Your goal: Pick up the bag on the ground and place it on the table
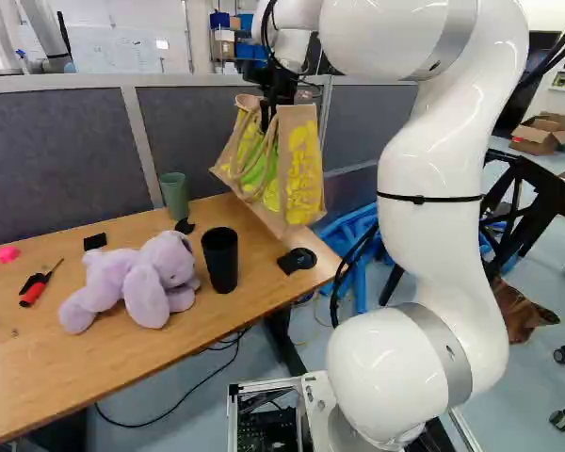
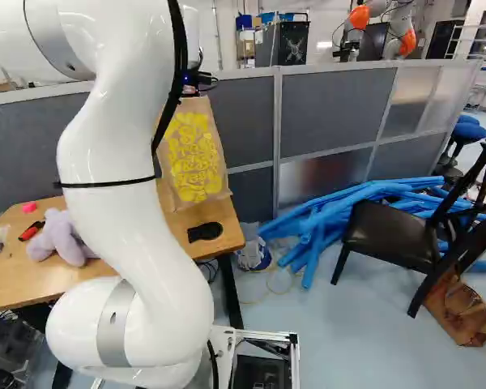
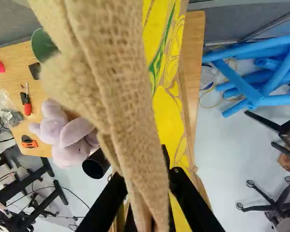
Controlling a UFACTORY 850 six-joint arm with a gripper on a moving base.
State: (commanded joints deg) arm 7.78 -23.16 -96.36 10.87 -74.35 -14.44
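Burlap handles sit bunched between my jaws, which are closed on them from both sides, and the bag (image 1: 299, 165) hangs below, upright with a slight lean, its printed side turned towards the right edge of the surface (image 1: 217, 330). Its base shows over the far right corner, near the partition (image 1: 56, 151); whether it already touches the wood I cannot tell

I judge the pick done and the lowering in hand, so most of the task is behind me. To do it well, I should first draw the bag a little inward, away from the right edge, so that its whole base has wood under it. The black cup (image 1: 220, 259) stands just to the left, with the green cup (image 1: 174, 195) beyond it, so that shift must be small. The flat black object (image 1: 297, 260) by the right edge could tilt the base if I set down on top of it

Then I would come straight down, slowly, until the handles go slack; soft sides like these will probably fold if I press on. Only with the base flat should I part my jaws, widely enough to free both handles, and rise straight up so that no loop catches and tips the bag over
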